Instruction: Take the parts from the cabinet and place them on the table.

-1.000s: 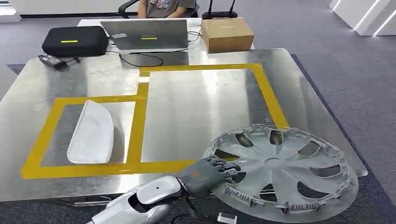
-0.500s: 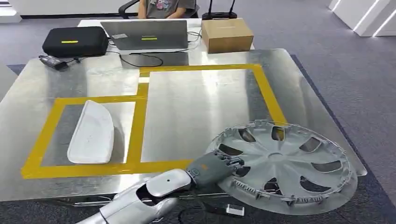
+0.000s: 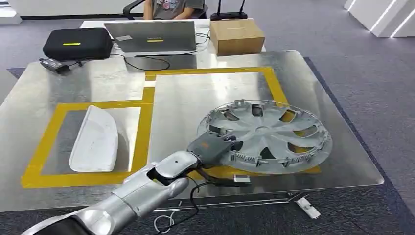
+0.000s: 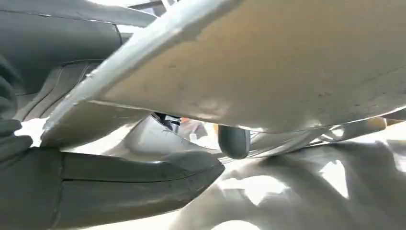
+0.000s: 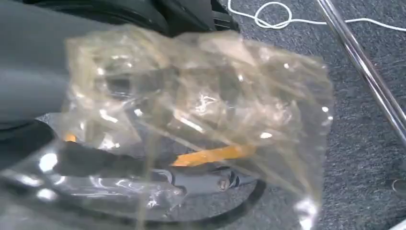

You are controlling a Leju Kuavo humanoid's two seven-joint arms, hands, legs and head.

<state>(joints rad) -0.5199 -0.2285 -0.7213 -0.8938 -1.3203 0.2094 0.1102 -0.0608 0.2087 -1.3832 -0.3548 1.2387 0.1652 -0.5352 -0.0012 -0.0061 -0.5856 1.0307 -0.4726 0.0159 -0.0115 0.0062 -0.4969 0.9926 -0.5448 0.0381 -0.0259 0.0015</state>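
Observation:
A silver wheel cover (image 3: pixel 264 134) lies slightly tilted over the right yellow-taped box of the metal table (image 3: pixel 195 103). My left hand (image 3: pixel 213 147) grips its near rim, with the arm reaching in from the front edge. Whether the cover touches the table I cannot tell. In the left wrist view the cover's pale underside (image 4: pixel 287 62) passes close over my thumb (image 4: pixel 124 182). A white curved part (image 3: pixel 95 139) lies in the left taped box. In the right wrist view a clear plastic wrap covers my right hand, with the hand's own orange and dark parts showing through.
At the table's far edge stand a laptop (image 3: pixel 151 35), a black case (image 3: pixel 78 43) and a cardboard box (image 3: pixel 238 35), with a person seated behind them. A power adapter (image 3: pixel 51 63) and cables lie at the back left. Carpet and a metal table leg (image 5: pixel 364 67) are below my right hand.
My left arm has carried the wheel cover forward and left, from over the table's front edge at the right to over the right taped box. The white part has not moved.

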